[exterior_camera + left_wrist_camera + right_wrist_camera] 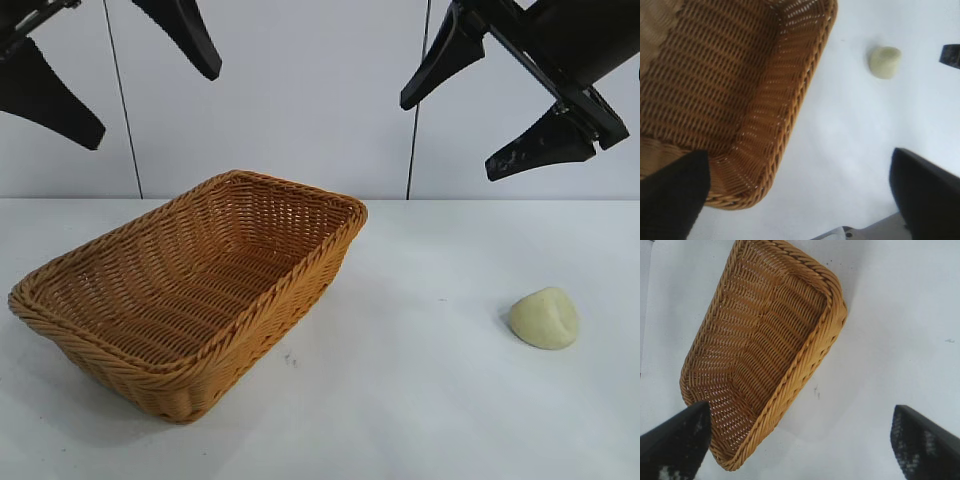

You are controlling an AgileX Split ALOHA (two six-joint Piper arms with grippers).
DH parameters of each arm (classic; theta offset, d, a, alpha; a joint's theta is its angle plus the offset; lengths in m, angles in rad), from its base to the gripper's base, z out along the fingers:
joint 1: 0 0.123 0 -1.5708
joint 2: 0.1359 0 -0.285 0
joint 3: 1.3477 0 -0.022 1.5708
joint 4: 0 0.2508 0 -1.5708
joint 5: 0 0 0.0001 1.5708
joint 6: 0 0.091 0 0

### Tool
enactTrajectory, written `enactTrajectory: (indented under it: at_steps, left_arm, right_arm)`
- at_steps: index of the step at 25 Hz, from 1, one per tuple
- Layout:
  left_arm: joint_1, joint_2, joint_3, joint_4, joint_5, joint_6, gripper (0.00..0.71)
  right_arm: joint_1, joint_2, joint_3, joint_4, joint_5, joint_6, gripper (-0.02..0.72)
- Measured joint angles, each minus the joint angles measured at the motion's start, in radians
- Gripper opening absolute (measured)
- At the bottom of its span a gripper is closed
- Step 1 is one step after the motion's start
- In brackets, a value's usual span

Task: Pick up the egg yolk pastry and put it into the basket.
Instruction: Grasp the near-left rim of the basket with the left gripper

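Bright even light, soft shadows

i can read no text, label, brand, number or sign in any of my views.

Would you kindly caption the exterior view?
Small cream-yellow pastry lump lies right of the empty orange-brown wicker basket; both pincers hang open above.
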Motion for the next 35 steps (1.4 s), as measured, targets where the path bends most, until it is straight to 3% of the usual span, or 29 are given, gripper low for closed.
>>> enactTrajectory:
  at_steps: [5,9,15,20,29,35]
  left_arm:
    - [-0.055,-0.03,0.018,0.189,0.036,-0.286,0.696]
    - [-0.057,-0.031,0.107,0.232,0.033,-0.475,0.696]
    - [-0.042,-0.028,0.244,0.265,-0.124,-0.799,0.696]
    - [-0.029,-0.026,0.294,0.344,-0.164,-1.007,0.696]
    - [-0.029,-0.017,0.349,0.392,-0.233,-1.109,0.696]
    - [-0.029,0.081,0.349,0.392,-0.255,-1.109,0.696]
  right_arm:
    - [0.0,0.0,0.0,0.001,-0.001,0.0,0.695]
    - [0.0,0.0,0.0,0.001,-0.001,0.0,0.695]
    - [0.0,0.0,0.0,0.001,-0.001,0.0,0.695]
    - [0.0,0.0,0.0,0.001,-0.001,0.0,0.695]
    - [0.0,0.0,0.0,0.001,0.0,0.001,0.695]
    - [0.0,0.0,0.0,0.001,0.001,0.001,0.695]
